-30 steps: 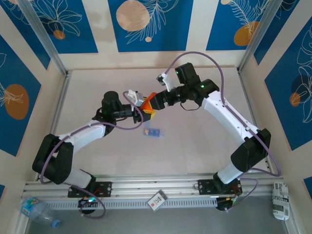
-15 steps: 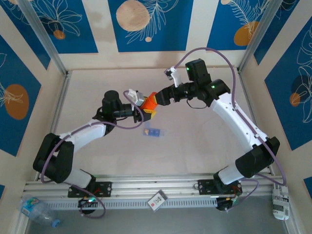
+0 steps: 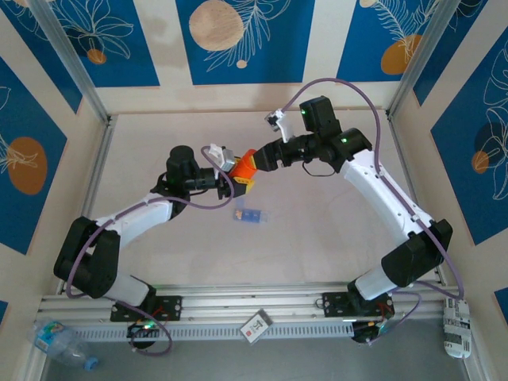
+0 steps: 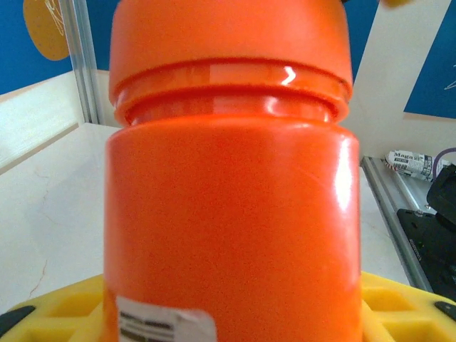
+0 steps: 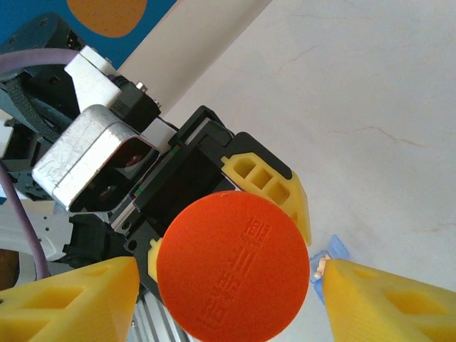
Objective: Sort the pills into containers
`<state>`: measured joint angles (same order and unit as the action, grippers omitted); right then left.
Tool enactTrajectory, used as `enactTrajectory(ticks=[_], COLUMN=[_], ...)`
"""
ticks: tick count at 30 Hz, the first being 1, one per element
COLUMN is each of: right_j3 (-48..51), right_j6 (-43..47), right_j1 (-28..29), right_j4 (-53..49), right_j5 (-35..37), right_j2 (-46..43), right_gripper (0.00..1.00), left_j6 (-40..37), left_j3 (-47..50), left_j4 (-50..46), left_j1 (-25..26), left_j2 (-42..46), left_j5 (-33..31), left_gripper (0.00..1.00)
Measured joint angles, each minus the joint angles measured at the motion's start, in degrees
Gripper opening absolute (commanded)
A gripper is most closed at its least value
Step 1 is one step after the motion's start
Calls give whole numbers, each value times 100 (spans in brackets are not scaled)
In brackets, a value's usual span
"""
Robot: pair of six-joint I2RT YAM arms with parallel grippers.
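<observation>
Left pincer [image 3: 236, 181]: I am seeing it clamping orange bottle [image 4: 228, 214]; right pincer [image 5: 228, 292] gaping around cap [image 5: 234, 267], at two o'clock.

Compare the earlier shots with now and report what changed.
The right gripper drew back rightward from the orange bottle, and its elbow swung outward. Its jaws now stand open on either side of the cap. The left gripper kept its hold on the bottle, and the pale-blue container strip stayed put.
</observation>
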<state>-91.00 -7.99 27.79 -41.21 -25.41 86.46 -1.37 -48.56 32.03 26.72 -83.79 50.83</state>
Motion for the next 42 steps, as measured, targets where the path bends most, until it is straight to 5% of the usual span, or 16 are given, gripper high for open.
enactTrajectory(ticks=[18,33,42], right_j3=[378,1816,1812], right_j6=[-590,-3475,-4050], right_j1=[72,415,439], right_j4=[562,2085,2236], right_j5=[133,1401,1534], right_j2=[35,-540,-437], right_gripper=[26,25,32], left_j6=[-9,-1788,-2177], left_j3=[20,638,741], left_j4=[-229,-378,-122], left_j1=[-20,1023,1156], left_j2=[4,542,507], left_j5=[-236,-3869,-4603], left_gripper=[0,0,0])
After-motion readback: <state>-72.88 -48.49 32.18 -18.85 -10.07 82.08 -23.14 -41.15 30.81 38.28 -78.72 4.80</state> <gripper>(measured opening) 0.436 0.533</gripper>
